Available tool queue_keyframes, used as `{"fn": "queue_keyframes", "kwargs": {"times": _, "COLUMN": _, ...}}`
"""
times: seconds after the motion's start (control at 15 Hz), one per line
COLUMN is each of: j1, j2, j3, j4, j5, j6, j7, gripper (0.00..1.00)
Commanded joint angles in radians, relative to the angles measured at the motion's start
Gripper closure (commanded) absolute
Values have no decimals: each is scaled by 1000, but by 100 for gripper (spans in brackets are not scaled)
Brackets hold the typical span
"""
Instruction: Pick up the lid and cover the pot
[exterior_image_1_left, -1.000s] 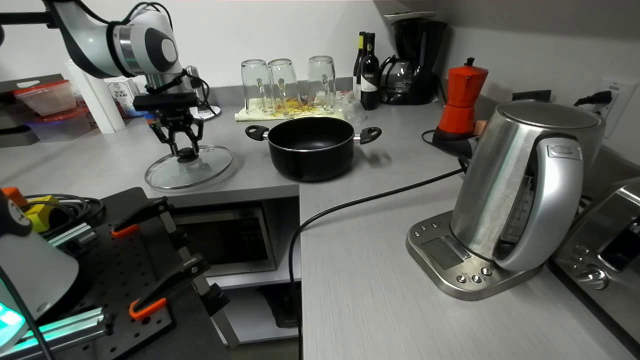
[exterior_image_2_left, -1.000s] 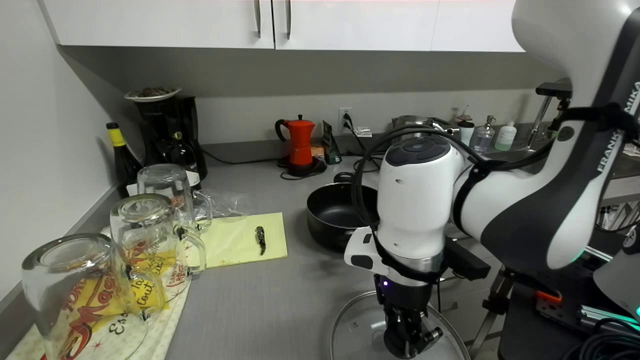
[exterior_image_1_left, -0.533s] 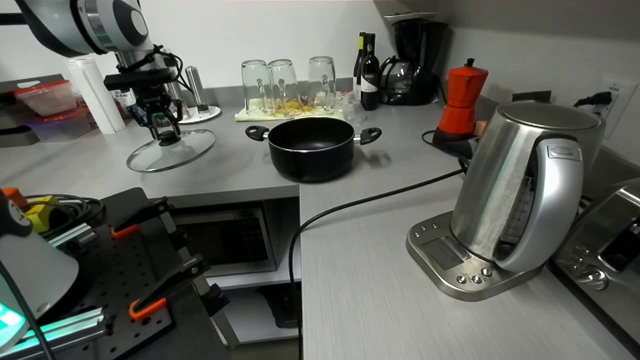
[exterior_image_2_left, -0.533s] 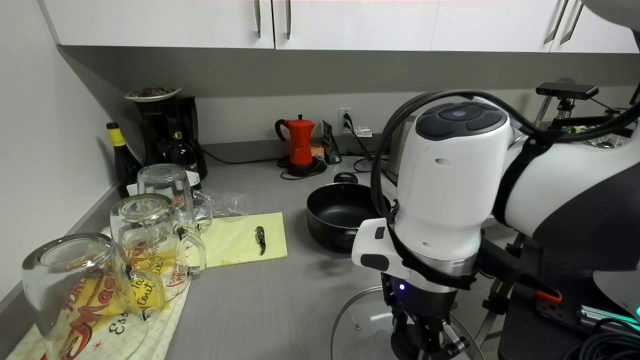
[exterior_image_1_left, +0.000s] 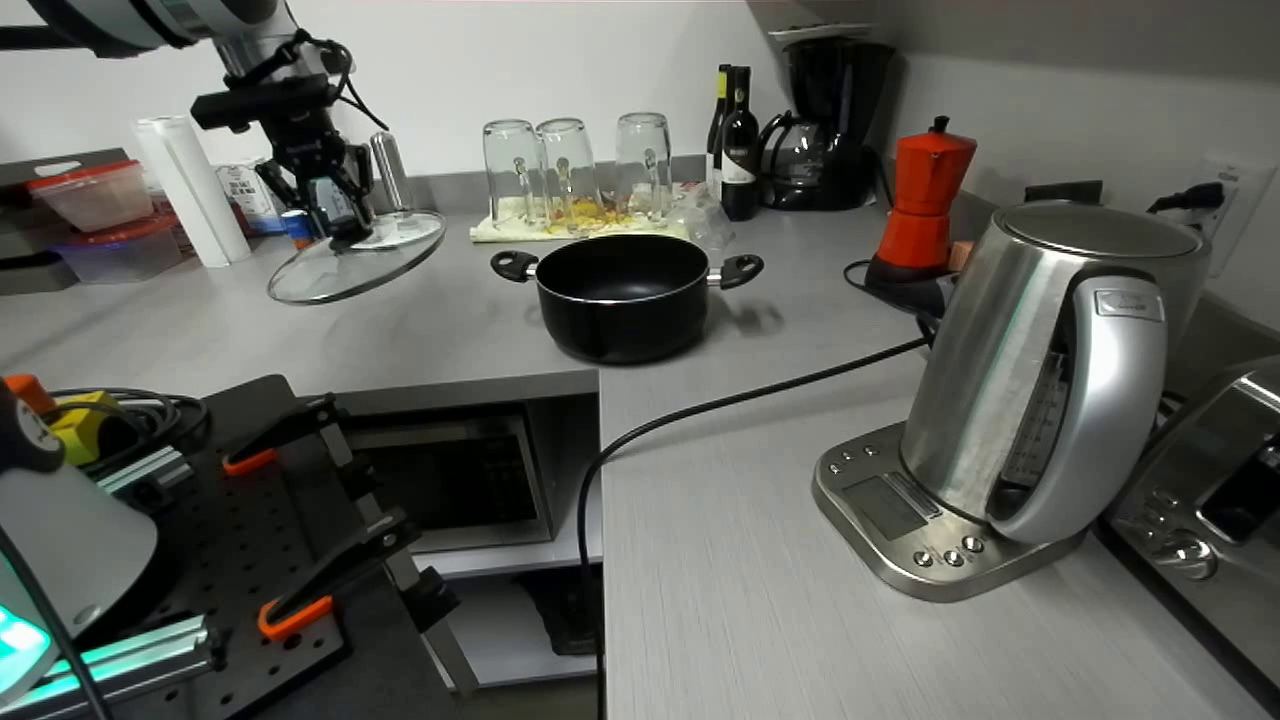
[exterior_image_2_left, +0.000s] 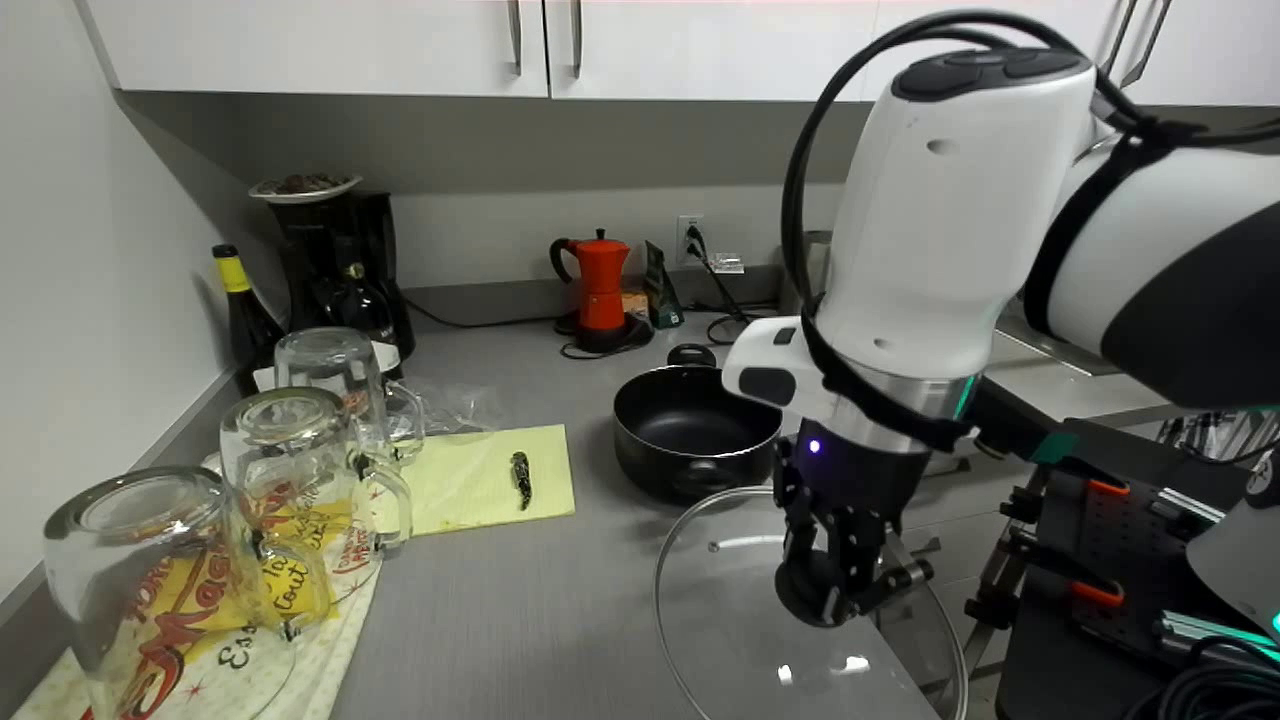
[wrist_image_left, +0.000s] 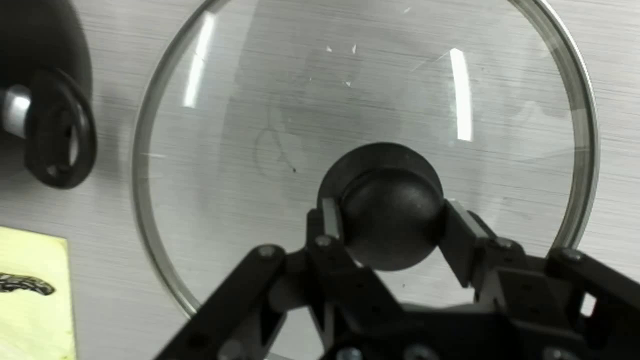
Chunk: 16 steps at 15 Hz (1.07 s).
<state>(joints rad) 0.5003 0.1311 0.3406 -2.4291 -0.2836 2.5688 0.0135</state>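
The clear-glass lid (exterior_image_1_left: 318, 282) with its metal rim hangs in the air above the counter, slightly tilted in an exterior view. It also shows in an exterior view (exterior_image_2_left: 730, 610) and fills much of the wrist view (wrist_image_left: 225, 150). My gripper (wrist_image_left: 392, 220) is shut on the lid's dark centre knob, with a finger on each side; the gripper also shows in both exterior views (exterior_image_1_left: 348, 225) (exterior_image_2_left: 830, 598). The black pot (exterior_image_1_left: 622, 325) stands uncovered on the counter, to the right of the lid; it also shows in an exterior view (exterior_image_2_left: 650, 455). Part of the pot and one handle (wrist_image_left: 60, 127) show at the wrist view's left edge.
Several upside-down glass mugs (exterior_image_1_left: 510, 170) stand on a cloth behind the pot. A paper roll (exterior_image_1_left: 190, 190) and a mill on a white dish (exterior_image_1_left: 392, 170) stand near the lid. A steel kettle (exterior_image_1_left: 985, 370), its black cable (exterior_image_1_left: 740, 390) and the red moka pot (exterior_image_1_left: 920, 200) are to the right.
The lid has risen from close to the counter, held by my gripper. In an exterior view it moved left and up, then further up, with its tilt growing. The pot has not moved.
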Motion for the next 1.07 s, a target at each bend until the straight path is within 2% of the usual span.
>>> {"fn": "queue_keyframes", "kwargs": {"times": 0.0, "j1": -72, "j2": -157, "j3": 9, "j4": -80, "j5": 89, "j6": 0, "j7": -20, "gripper": 75}}
{"fn": "queue_keyframes", "kwargs": {"times": 0.4, "j1": -177, "j2": -272, "j3": -55, "j4": -110, "j5": 219, "j6": -21, "j7": -90, "gripper": 75}}
{"fn": "queue_keyframes", "kwargs": {"times": 0.67, "j1": -230, "j2": -308, "j3": -115, "j4": -91, "j5": 245, "j6": -58, "j7": -142, "gripper": 75}}
{"fn": "queue_keyframes", "kwargs": {"times": 1.0, "j1": -289, "j2": -300, "j3": -195, "j4": -14, "j5": 258, "j6": -146, "j7": -235, "gripper": 75}}
